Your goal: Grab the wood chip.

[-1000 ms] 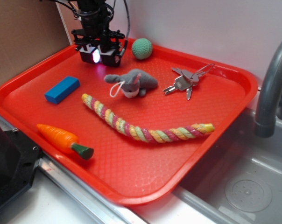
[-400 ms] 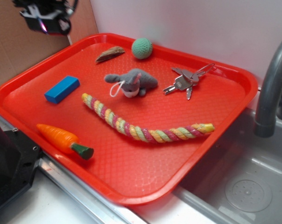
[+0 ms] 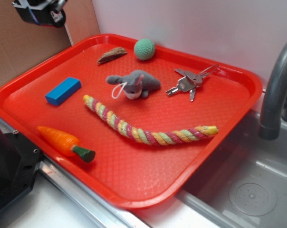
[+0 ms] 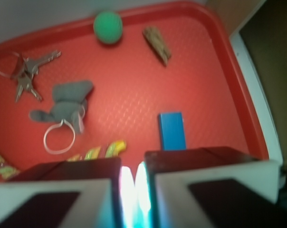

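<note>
The wood chip (image 3: 111, 55), a small rough brown sliver, lies on the red tray (image 3: 134, 190) near its back edge, just left of the green ball (image 3: 144, 49). In the wrist view the wood chip (image 4: 157, 44) shows far ahead, beside the green ball (image 4: 108, 27). My gripper (image 3: 39, 14) hangs high above the tray's left part, well away from the chip. Its jaws in the wrist view (image 4: 132, 164) stand almost together with only a thin lit slit and nothing between them.
On the tray lie a blue block (image 3: 63, 90), an orange toy carrot (image 3: 65, 141), a coloured rope (image 3: 143, 134), a grey plush toy (image 3: 134, 84) and keys (image 3: 188, 83). A cardboard wall (image 3: 20, 52) stands at the left. A faucet (image 3: 276, 85) and sink (image 3: 248, 190) are at the right.
The gripper rose from the back of the tray, over the chip's spot, up and to the left. The chip came into view and stays on the tray.
</note>
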`<state>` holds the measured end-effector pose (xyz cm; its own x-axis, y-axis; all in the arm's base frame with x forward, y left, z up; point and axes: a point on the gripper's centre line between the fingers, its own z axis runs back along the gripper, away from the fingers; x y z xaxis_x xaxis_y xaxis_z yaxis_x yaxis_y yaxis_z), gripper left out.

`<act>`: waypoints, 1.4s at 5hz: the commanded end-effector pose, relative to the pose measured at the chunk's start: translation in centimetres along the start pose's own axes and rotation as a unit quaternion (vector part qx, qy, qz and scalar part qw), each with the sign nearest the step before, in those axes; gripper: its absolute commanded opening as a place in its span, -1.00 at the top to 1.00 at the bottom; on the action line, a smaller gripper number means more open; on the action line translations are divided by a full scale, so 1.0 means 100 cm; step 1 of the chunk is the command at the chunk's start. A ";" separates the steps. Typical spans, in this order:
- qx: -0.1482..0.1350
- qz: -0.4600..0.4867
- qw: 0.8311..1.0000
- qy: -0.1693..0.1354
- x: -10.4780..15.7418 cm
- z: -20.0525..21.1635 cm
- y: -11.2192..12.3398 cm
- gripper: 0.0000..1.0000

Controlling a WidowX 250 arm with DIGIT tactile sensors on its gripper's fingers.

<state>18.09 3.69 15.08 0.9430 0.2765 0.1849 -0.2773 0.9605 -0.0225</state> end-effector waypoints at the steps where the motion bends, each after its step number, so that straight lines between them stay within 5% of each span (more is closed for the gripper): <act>1: 0.030 0.050 0.997 -0.042 0.060 -0.062 0.028 -1.00; 3: 0.036 -0.135 0.990 -0.033 0.116 -0.106 0.033 -1.00; 6: 0.005 -0.168 0.986 -0.001 0.136 -0.153 0.023 -1.00; 7: -0.016 -0.149 0.989 0.008 0.129 -0.159 0.020 1.00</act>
<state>32.50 9.27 1.55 0.9878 -0.0176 0.1548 0.0193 0.9998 -0.0093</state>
